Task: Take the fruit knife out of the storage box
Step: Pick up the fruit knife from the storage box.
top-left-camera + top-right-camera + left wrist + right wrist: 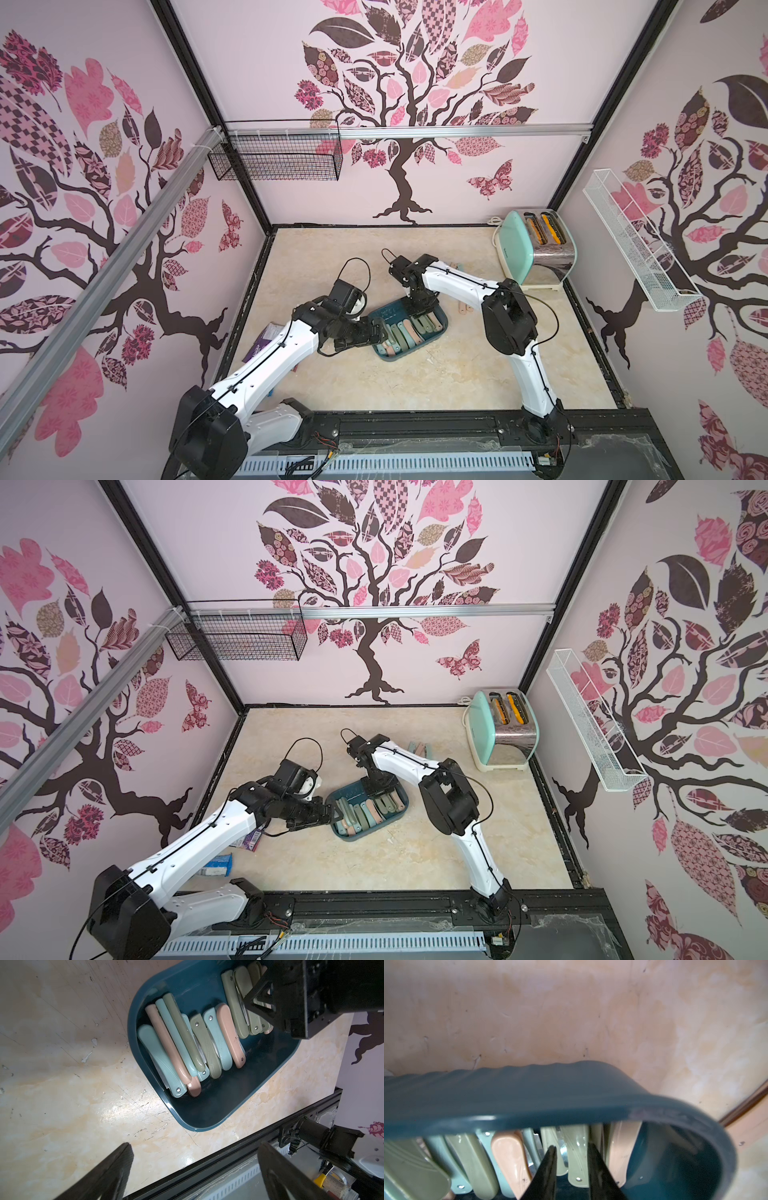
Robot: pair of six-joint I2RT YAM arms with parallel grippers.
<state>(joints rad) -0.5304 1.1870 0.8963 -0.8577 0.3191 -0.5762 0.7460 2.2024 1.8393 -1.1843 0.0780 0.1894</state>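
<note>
The storage box (441, 331) (400, 811) (207, 1113) (529, 1097) is a dark teal tub at mid-table in both top views. It holds a row of several folded fruit knives with pink, teal and olive handles. My right gripper (417, 311) (376, 789) (572, 1152) reaches down into the far end of the row. Its narrow jaws are still part open at an olive fruit knife (576, 1159) (254, 1021), which stands among the others in the box. My left gripper (380, 330) (336, 812) (195, 1146) hovers open and empty at the box's left end.
More folded knives (419, 748) lie on the table beyond the right arm, and a pink one (463, 308) lies right of the box. A mint toaster (540, 249) stands back right. Packets (259, 345) (218, 864) lie under the left arm. Wire baskets (276, 160) (636, 257) hang on the walls.
</note>
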